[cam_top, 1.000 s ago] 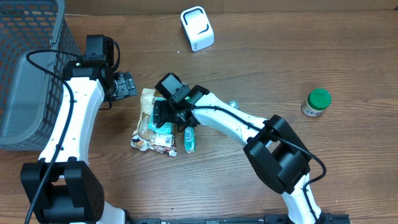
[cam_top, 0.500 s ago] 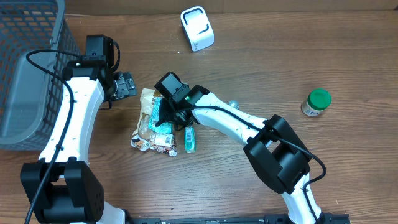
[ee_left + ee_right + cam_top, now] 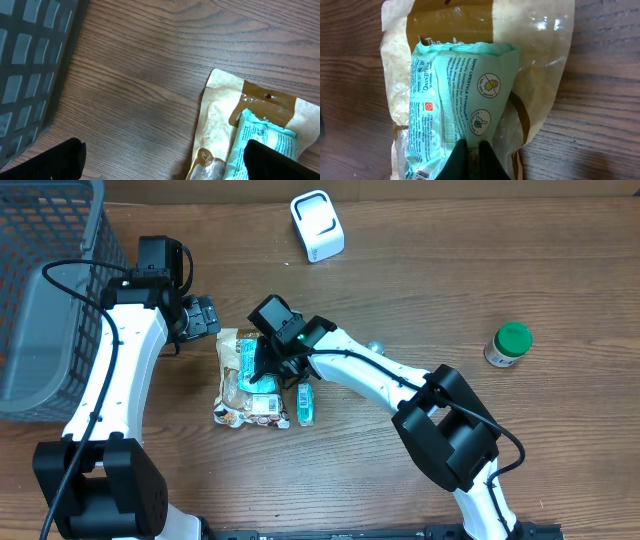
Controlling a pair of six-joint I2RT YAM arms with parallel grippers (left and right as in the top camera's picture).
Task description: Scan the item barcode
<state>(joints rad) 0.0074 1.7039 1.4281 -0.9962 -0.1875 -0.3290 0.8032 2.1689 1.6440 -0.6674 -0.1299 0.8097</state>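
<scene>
Packet [image 3: 455, 100] pinched by right claw [image 3: 470, 152] atop tan pouch [image 3: 537, 50], left claw [image 3: 205, 317] gaping near basket [image 3: 50, 240]

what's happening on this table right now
The right gripper is shut on the edge of a mint green packet that lies on top of a tan pouch in the middle of the table. The left gripper hangs open beside the pouch, near the grey basket, holding nothing. The white scanner stands at the far edge, well away from the packet, so no barcode is at it yet.
</scene>
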